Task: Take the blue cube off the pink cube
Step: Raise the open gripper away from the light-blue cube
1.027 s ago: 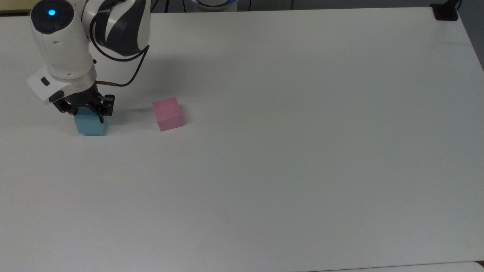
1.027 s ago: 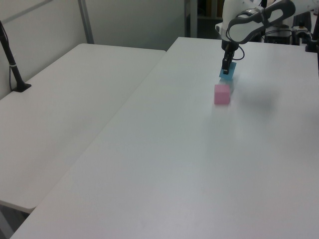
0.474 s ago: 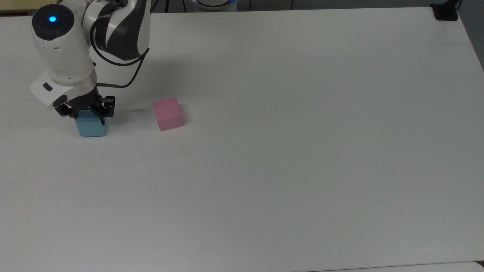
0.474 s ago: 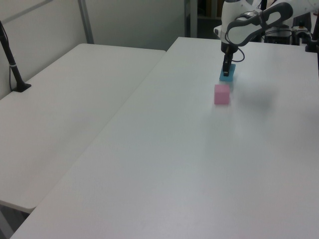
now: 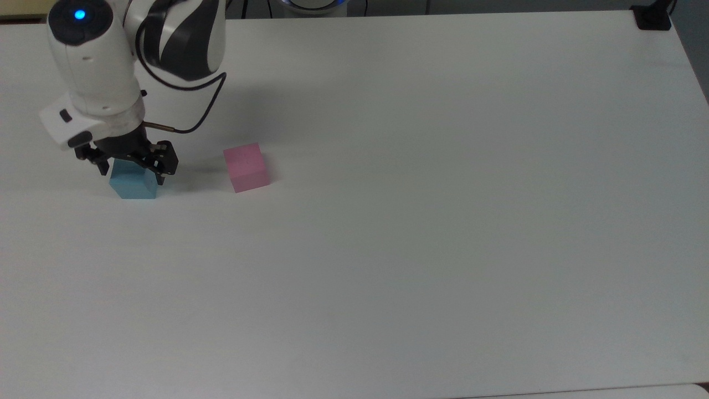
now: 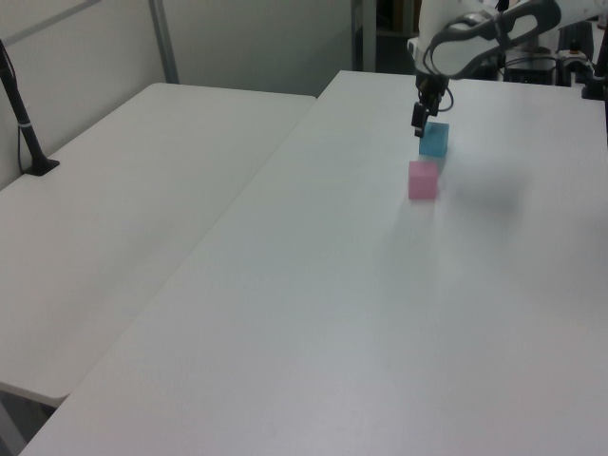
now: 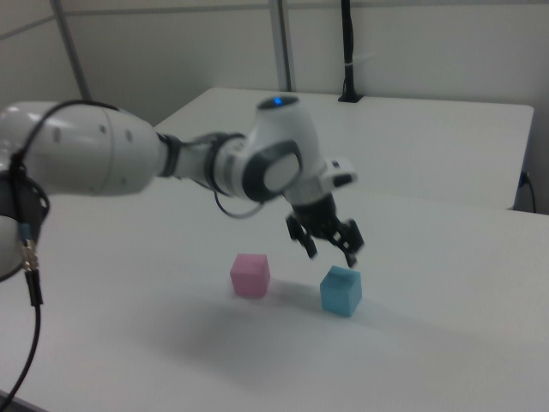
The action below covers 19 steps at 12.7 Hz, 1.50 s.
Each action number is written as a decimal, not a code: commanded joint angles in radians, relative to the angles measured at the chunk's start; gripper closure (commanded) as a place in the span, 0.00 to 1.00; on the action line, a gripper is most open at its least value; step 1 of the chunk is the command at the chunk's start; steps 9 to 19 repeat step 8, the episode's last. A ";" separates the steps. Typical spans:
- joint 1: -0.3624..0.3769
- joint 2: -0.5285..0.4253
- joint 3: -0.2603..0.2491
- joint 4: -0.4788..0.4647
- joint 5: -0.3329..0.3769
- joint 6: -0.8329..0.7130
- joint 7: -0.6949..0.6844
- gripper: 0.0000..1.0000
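White table [image 5: 421, 221] holds both cubes apart. Pink cube [image 5: 246, 167] sits alone; blue cube [image 5: 133, 181] rests on the table to the top view's left of it. Gripper [image 7: 327, 241] hangs just above the blue cube, fingers spread, holding nothing. From the top view it hides the cube's far edge.

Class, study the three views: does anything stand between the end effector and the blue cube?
Nothing visible does. The end effector hangs open just above the blue cube, which sits on the white table. The pink cube stands apart from it, off to the right view's left, out of the way.
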 commanded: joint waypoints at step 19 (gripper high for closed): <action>0.292 -0.403 0.018 -0.040 0.010 -0.536 0.238 0.00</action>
